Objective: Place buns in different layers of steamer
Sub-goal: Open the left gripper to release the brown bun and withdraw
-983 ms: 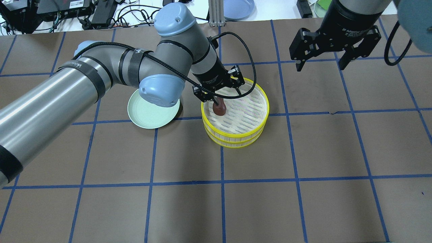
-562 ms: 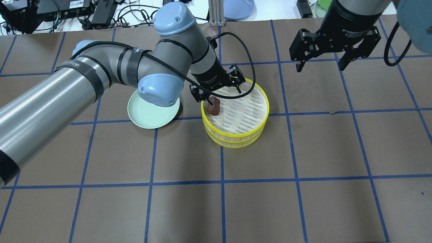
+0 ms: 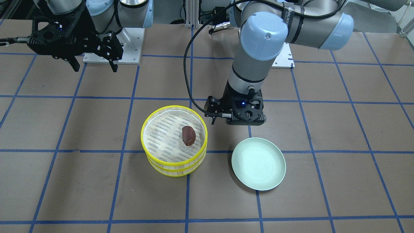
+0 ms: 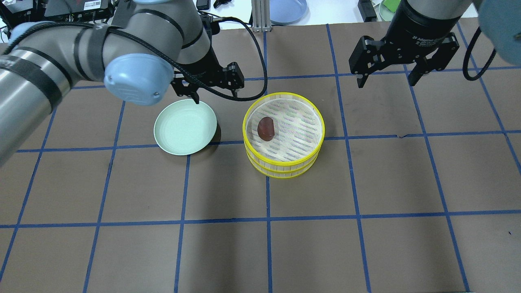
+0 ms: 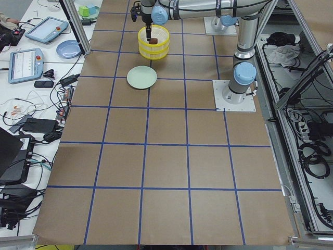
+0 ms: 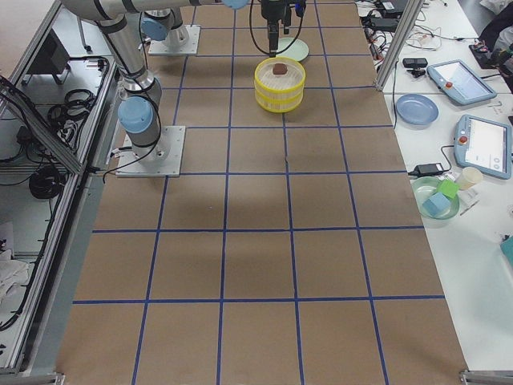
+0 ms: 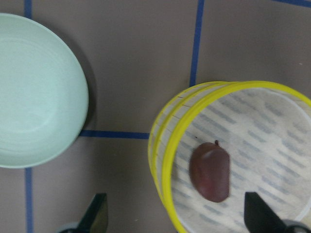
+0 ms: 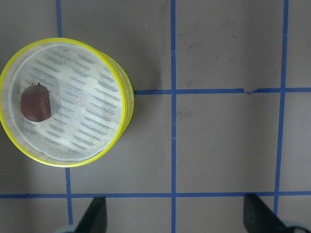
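The dark reddish-brown bun (image 4: 265, 128) lies alone on the white mesh floor of the top steamer layer (image 4: 285, 164), near its left side. That layer sits stacked on the lower layer (image 4: 285, 173). The bun also shows in the front view (image 3: 188, 135) and both wrist views (image 7: 209, 171) (image 8: 35, 102). My left gripper (image 4: 215, 97) is open and empty, raised above the table between the plate and the steamer. My right gripper (image 4: 386, 81) is open and empty, high at the far right. The pale cream bun is not in view.
An empty pale green plate (image 4: 185, 127) lies just left of the steamer. A blue plate (image 4: 287, 10), a metal post (image 4: 258, 16) and cables sit beyond the table's far edge. Brown paper with blue tape lines covers the table.
My left gripper has let go of the reddish-brown bun, risen and pulled back left out of the steamer. The bun now lies in the top layer. The right arm has not moved.
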`<act>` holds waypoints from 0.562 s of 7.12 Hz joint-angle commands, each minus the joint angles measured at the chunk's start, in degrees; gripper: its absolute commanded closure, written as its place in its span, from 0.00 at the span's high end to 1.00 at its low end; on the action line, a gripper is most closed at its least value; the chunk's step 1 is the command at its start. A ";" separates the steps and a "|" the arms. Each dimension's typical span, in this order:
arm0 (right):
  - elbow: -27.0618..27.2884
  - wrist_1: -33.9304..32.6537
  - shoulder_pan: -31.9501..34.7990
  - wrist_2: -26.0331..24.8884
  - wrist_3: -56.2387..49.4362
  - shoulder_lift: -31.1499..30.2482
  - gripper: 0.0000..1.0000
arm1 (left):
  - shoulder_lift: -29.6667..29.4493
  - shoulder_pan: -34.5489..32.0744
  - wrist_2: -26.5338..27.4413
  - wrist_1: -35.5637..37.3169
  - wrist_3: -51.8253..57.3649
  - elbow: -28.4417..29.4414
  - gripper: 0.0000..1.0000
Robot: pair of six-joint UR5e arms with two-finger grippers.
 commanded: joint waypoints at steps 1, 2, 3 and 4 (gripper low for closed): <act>0.06 0.03 0.00 0.00 0.00 0.00 1.00 | 5.65 3.74 3.65 -6.29 5.53 0.38 1.00; 0.06 0.03 0.00 0.00 0.00 -0.09 1.00 | 7.58 5.06 3.57 -6.58 9.55 0.47 1.00; 0.06 0.03 0.00 0.00 0.00 -0.09 1.00 | 9.08 6.38 3.31 -8.58 9.85 0.38 1.00; 0.06 0.03 0.00 0.00 0.00 0.00 1.00 | 11.01 6.39 3.57 -8.86 10.29 0.38 1.00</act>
